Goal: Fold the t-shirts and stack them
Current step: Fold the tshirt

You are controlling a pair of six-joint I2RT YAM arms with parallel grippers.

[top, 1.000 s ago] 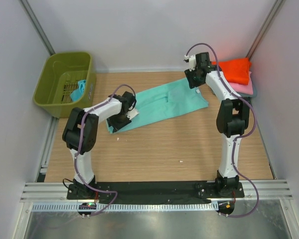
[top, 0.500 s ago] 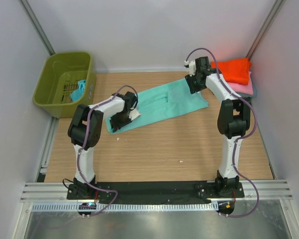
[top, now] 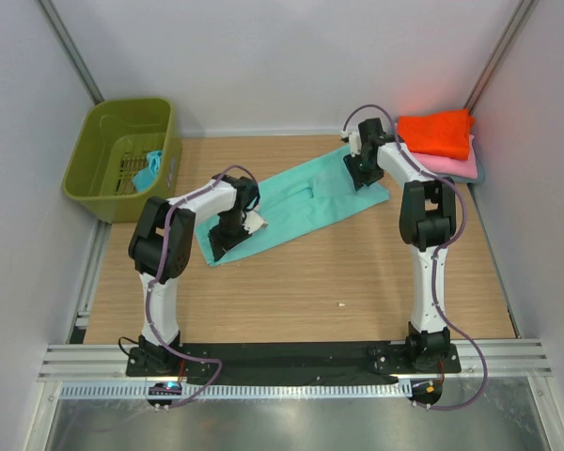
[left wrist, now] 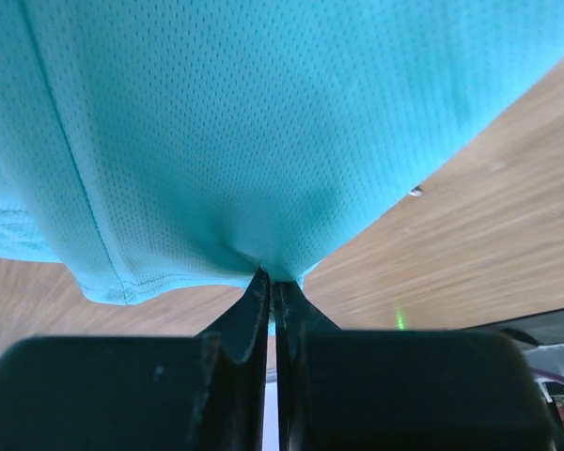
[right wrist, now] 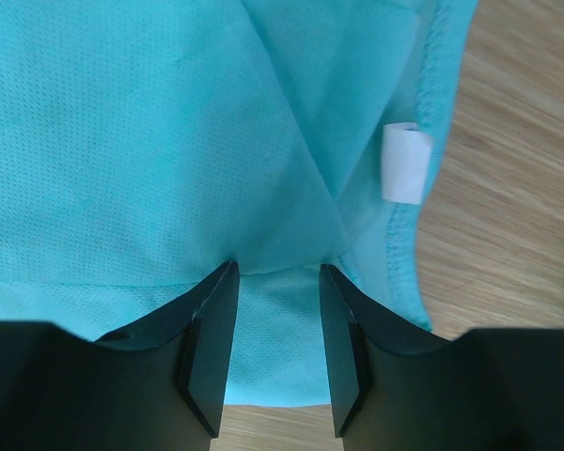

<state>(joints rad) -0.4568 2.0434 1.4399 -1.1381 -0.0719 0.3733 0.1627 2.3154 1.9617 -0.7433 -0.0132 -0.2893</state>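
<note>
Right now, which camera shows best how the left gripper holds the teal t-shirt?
The left wrist view: the left gripper is shut on a pinched fold of the teal t-shirt. The top view shows only the gripper at the shirt's left end, with the pinch hidden. The right wrist view shows the shirt's other end.

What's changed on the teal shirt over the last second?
The left tool closed on the near-left edge of the teal t-shirt, pinching the cloth. The right tool came down from beside the stack onto the shirt's far-right end, jaws open and not yet gripping. The orange t-shirt, pink t-shirt and basket stayed put.
</note>
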